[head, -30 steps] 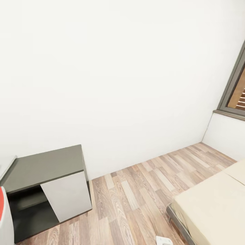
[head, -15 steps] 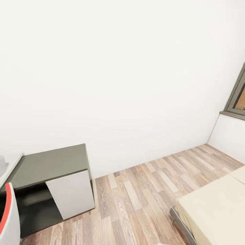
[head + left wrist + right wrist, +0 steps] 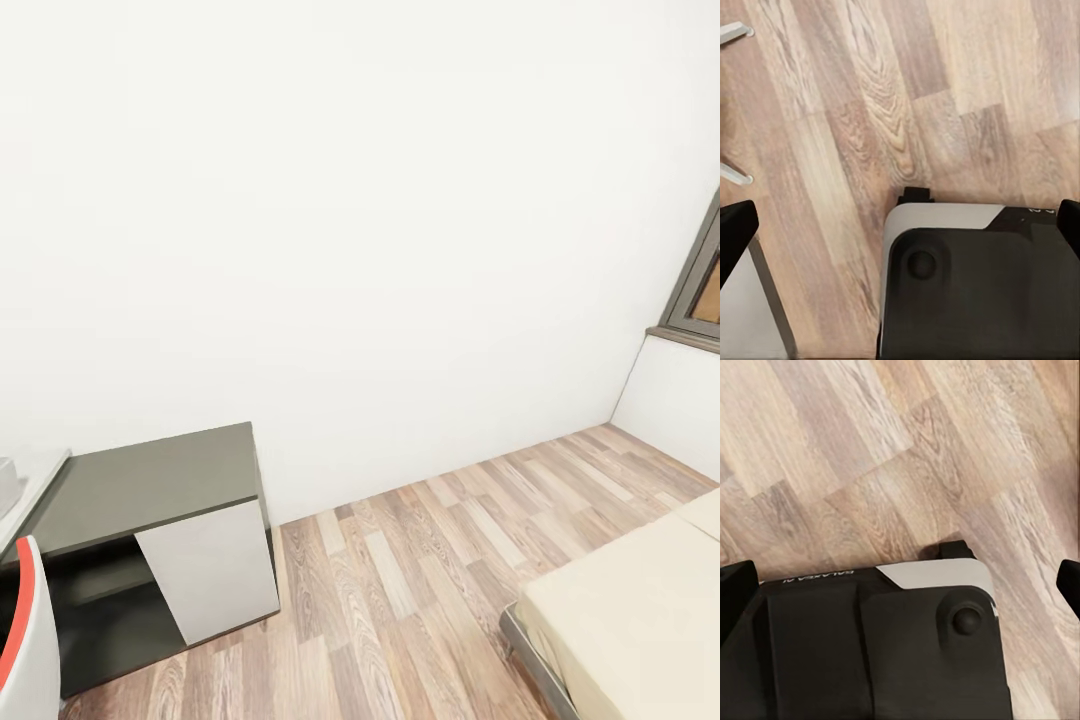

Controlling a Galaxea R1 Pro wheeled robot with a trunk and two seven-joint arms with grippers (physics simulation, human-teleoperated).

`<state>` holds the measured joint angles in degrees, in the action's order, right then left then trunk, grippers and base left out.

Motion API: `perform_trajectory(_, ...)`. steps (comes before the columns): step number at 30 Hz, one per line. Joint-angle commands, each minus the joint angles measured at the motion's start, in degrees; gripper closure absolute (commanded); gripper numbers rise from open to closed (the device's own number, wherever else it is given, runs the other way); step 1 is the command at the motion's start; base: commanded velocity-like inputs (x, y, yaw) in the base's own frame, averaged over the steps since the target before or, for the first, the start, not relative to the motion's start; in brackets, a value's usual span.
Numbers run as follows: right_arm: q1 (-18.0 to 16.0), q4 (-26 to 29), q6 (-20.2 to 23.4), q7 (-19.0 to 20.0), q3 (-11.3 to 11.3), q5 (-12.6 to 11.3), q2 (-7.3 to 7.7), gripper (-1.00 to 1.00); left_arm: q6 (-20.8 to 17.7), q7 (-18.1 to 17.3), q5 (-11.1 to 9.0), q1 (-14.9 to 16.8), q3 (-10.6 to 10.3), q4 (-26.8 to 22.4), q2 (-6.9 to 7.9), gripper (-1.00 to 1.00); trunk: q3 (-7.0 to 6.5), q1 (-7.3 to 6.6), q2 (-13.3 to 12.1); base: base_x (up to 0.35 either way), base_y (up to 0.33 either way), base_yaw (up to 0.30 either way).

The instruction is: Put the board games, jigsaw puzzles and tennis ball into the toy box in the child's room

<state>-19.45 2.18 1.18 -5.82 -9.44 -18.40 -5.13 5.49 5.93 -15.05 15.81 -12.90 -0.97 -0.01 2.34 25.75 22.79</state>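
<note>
Directly below both arms lies the wood-plank floor, seen in each wrist view, with the robot's dark base over it. The left pincer hangs above the planks with its black fingertips at opposite edges of the left wrist view, spread wide and pinching nothing. The right pincer hangs likewise over the floor, its fingertips wide apart and holding nothing. Two pale chair feet rest on the planks near the left pincer.

In the head view, nearest at the lower left corner, stands a white chair back with a red edge. At the lower right, the corner of the bed shows its plain beige mattress and grey frame; no toys lie on the visible part. Just beyond the chair sits a low dark grey desk with a white panel, against the wall. At the left edge, a sliver of the pale surface adjoins that desk, with a small light grey object on it, too cropped to identify. Farther off rises the white wall, and at the far right a dark-framed window.
</note>
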Motion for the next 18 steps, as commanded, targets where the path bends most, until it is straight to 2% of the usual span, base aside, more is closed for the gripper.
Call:
perform_trajectory(1,-0.01,-0.08,-0.42,-0.36,-0.49,-0.49,0.01,-1.0,0.18,0.13,-0.57,-0.3,-0.48,0.05,0.0,-1.0,0.13,0.03,0.12,0.0,0.0,0.0)
perform_trajectory(4,0.25,-0.23,-1.0,-1.23,-0.49,-0.5,0.02,-1.0,0.35,0.13,-0.72,-0.94,-0.47,0.07,0.01,-1.0,0.13,0.03,0.12,0.0,0.0,0.0)
perform_trajectory(10,1.65,-0.32,-3.02,-4.13,-0.51,-0.32,0.44,-1.0,4.11,0.14,-0.85,-2.3,-0.46,0.09,0.08,-1.0,0.13,0.03,0.12,0.0,0.0,0.0)
perform_trajectory(13,2.88,-0.33,-5.49,-4.47,-0.68,-0.02,0.9,-1.0,5.26,0.08,-0.81,-2.63,-0.46,0.05,0.07,-1.0,0.13,0.03,0.12,0.0,0.0,0.0)
perform_trajectory(18,3.5,-0.33,-7.03,-4.61,-0.83,0.91,1.25,-1.0,6.99,0.05,-0.76,-2.77,-0.46,0.01,0.09,-1.0,0.13,0.03,0.12,0.0,0.0,0.0)
